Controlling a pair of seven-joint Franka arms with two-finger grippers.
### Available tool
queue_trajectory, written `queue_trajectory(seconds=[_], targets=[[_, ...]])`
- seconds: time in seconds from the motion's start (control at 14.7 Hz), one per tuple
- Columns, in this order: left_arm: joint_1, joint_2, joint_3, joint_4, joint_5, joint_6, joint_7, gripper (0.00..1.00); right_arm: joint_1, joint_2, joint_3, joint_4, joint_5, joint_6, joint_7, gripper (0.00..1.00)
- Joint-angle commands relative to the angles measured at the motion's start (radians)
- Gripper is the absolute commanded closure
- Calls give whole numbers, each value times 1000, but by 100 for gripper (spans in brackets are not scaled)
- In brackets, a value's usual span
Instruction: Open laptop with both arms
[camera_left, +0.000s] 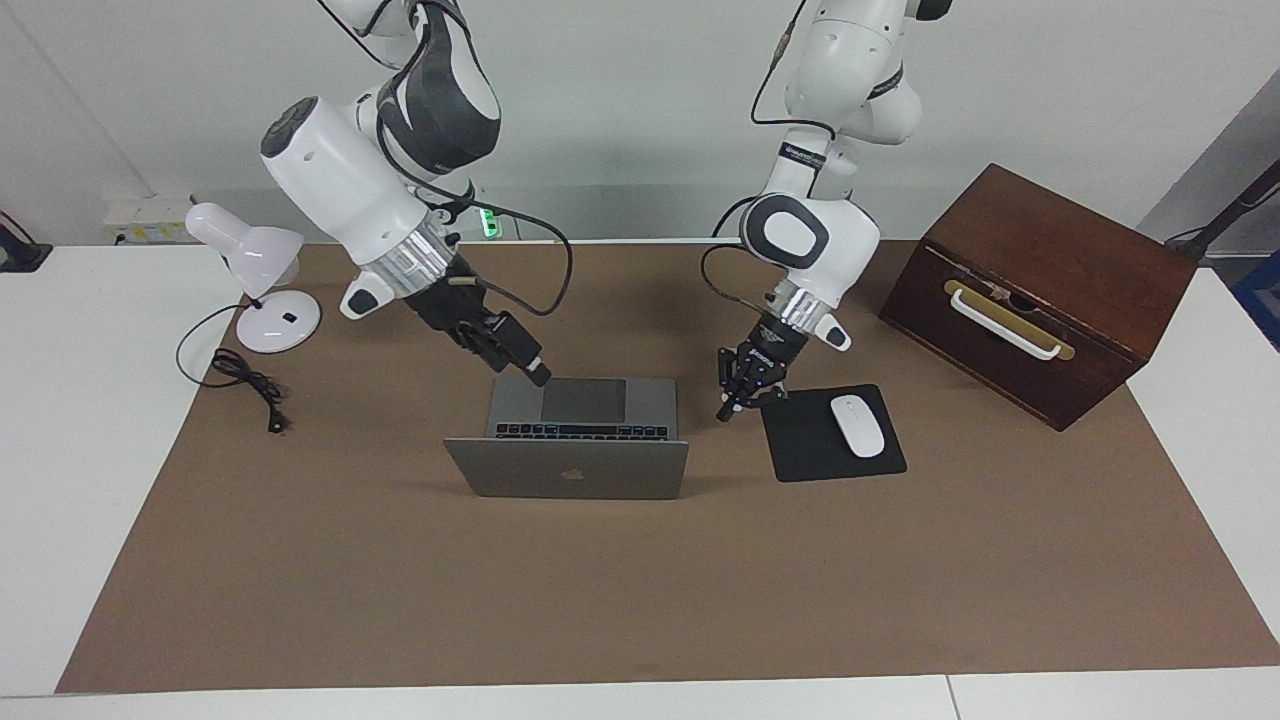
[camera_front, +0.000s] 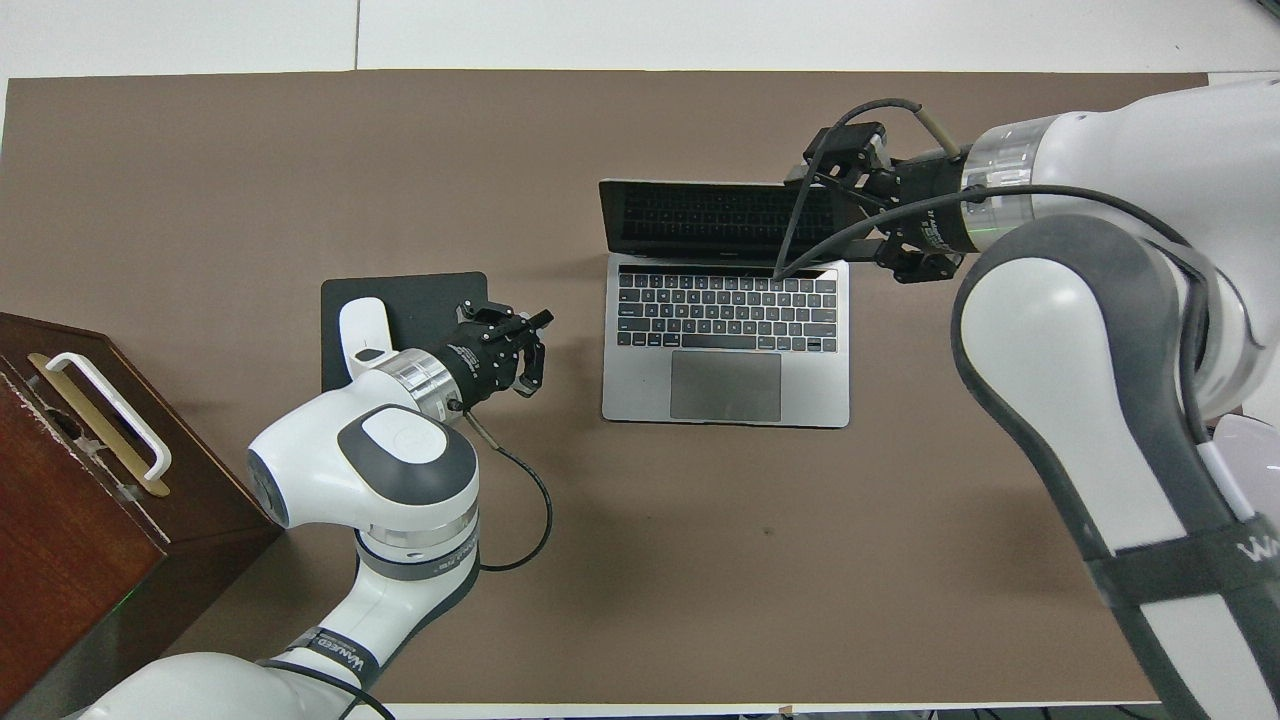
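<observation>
Sweeping the facing view from nine o'clock: passing a white desk lamp (camera_left: 262, 290), well apart from the action. Moving on to the right tool (camera_left: 538, 375), slanting down over the hinge-side corner of the laptop (camera_left: 620, 470), at about eleven o'clock of the machine; cannot tell how far open, nor whether touching anything. Reaching the laptop itself, mid-worktop (camera_left: 640, 600): hinged up close to upright, logo side turned away from the robots, keyboard and trackpad on show. Reads as the tail end of the lifting step. Carrying on to the left tool (camera_left: 728, 403), at the laptop's three o'clock, between it and the black mouse pad (camera_left: 800, 450); spread wide, gripping nothing, apart from the base. Finishing with the white mouse (camera_left: 858, 426) on the pad and the wooden box (camera_left: 1040, 290) at two o'clock. Calls next, by the look of it, for lifting both tools clear without snagging the screen.
</observation>
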Motion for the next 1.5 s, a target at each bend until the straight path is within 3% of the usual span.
queue_trajectory(seconds=[0.0,0.34,0.75,0.82,1.02,1.23,1.36,1.43], targets=[[43,14,-8,44,113,-14,12,100,-25,-53,-13,35,-118,-114,-14,0],[206,14,-6,109,461,-272,7,100,-51,-67,-77,159,-192,-326,-121,0],[318,6,-5,204,916,-572,10,100,-131,-101,-58,188,-285,-398,-326,0],[329,3,-3,219,971,-622,13,100,-189,-101,-15,194,-298,-410,-363,0],[363,-3,-5,306,1228,-834,30,100,-422,-106,236,217,-375,-415,-411,0],[390,-18,-5,371,1333,-1026,71,100,-629,-116,439,227,-436,-433,-495,0],[413,-58,-3,371,1381,-1100,183,100,-680,-129,496,227,-492,-464,-538,0],[435,-73,-3,371,1417,-1146,270,94,-680,-133,499,225,-515,-493,-551,0]])
